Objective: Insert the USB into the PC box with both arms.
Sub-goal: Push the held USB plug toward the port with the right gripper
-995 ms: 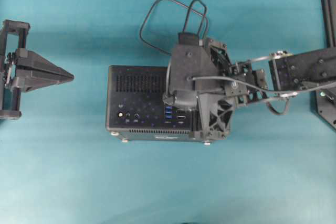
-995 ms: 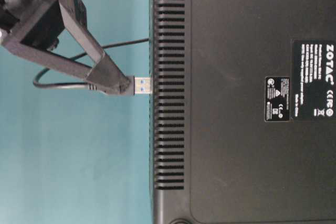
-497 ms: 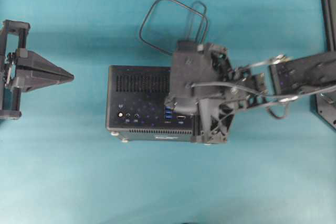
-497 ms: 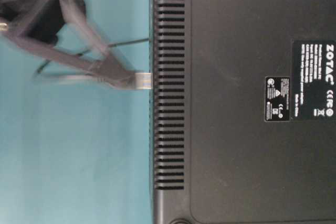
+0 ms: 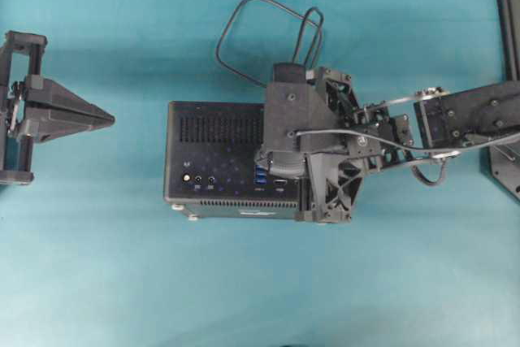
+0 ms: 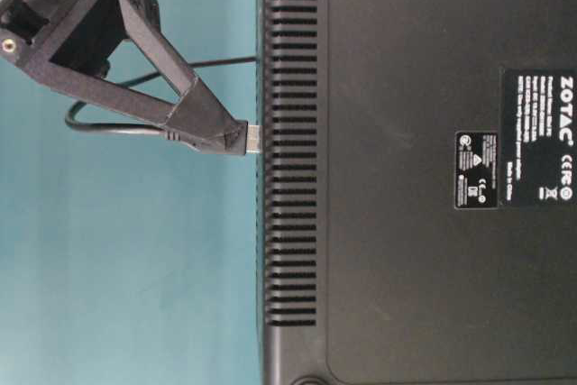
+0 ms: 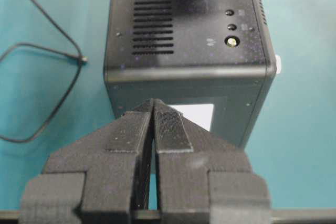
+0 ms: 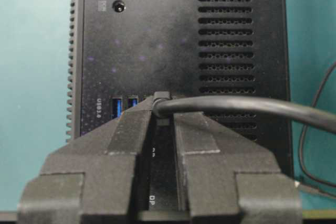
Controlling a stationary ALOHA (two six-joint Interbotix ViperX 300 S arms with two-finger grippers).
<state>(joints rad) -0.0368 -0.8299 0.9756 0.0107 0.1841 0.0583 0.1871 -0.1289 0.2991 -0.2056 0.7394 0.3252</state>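
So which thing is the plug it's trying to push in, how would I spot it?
Find the PC box, the black case in the middle of the teal table. The right pincer is pressed up to its port side, shut on the USB. The plug is the short silvery tip sticking out past the pincer's point, and it alone trails a thin black cable looping away behind.

PC box (image 5: 215,132): black rectangular case, port face up, slotted vent grille, blue ports in column, small feet on one side. USB (image 6: 251,138): black plug pinched in right hand (image 6: 236,137), silvery tip touching box's port face; thin black cable (image 5: 244,18) looped on surface behind box.
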